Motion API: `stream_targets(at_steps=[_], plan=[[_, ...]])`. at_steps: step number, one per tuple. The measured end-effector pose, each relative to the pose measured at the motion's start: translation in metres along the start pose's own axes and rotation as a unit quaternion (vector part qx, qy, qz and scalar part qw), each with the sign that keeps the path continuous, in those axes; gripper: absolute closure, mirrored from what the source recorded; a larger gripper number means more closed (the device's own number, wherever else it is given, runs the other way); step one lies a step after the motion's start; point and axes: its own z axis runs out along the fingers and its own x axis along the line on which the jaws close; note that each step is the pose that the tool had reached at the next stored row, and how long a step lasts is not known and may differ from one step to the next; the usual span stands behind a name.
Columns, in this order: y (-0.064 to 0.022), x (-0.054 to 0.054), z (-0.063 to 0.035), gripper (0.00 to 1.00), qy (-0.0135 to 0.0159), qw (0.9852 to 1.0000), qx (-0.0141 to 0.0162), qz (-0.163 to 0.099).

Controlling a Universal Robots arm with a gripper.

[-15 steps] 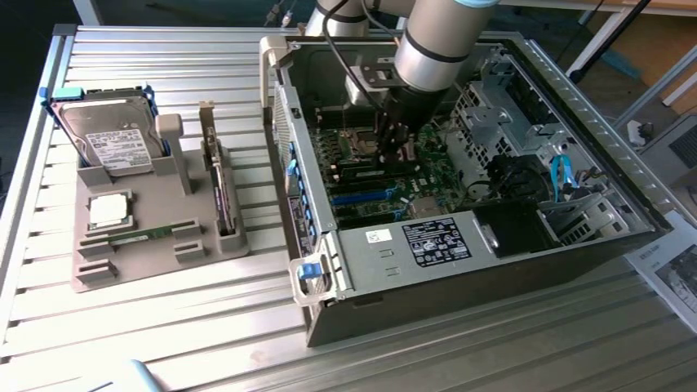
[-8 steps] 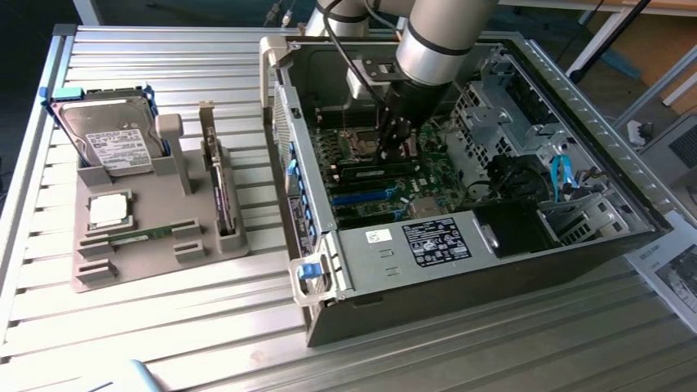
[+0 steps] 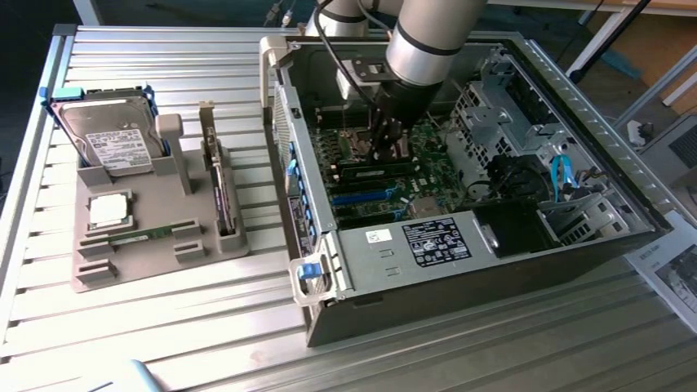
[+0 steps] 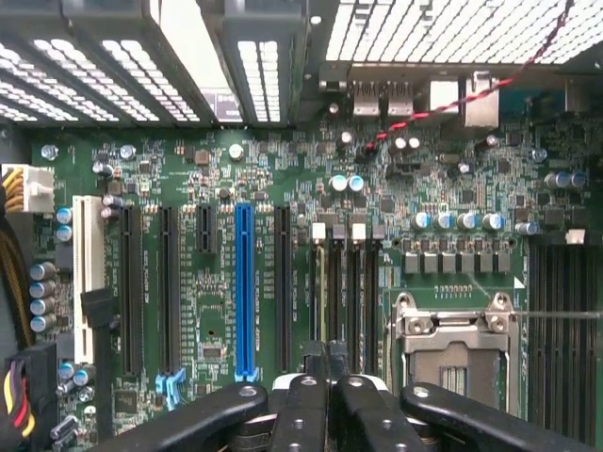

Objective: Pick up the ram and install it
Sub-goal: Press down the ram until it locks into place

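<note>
A thin strip [image 3: 142, 236] is in a memory slot in the case; a ram, a thin green stick, lies flat in a groove of the grey holder [image 3: 163, 208] on the exterior view's left, outside the case. My gripper [image 3: 384, 153] is right at the strip in the slot, reaching down into the open computer case [image 3: 458, 245] just above the motherboard [image 3: 419, 184]. In the wrist view the gripper [image 4: 330, 350] is shut, its black fingertips pressed together with nothing visible between them, right over the black memory slots [image 4: 361, 282]. One slot holds a thin pale-edged strip [image 4: 320, 282]; I cannot tell what it is.
The holder also carries a hard drive [image 3: 109, 139], a square silver processor [image 3: 109, 210] and an upright expansion card [image 3: 224, 196]. Inside the case are the empty processor socket [image 4: 452, 348], a blue slot [image 4: 245, 282], drive cages [image 3: 490, 114] and the power supply [image 3: 436, 241].
</note>
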Motion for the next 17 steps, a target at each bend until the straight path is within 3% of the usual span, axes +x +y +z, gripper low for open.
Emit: stream_targets(at_steps=[7, 11, 17], plan=[[0.0137, 0.000, 0.0004, 0.90, -0.0001, 1.0000, 0.0023, 0.000], [0.0276, 0.000, 0.0008, 0.90, -0.0001, 1.0000, 0.0051, 0.000], [0.0370, 0.000, 0.0010, 0.90, -0.0001, 1.0000, 0.0071, 0.000]])
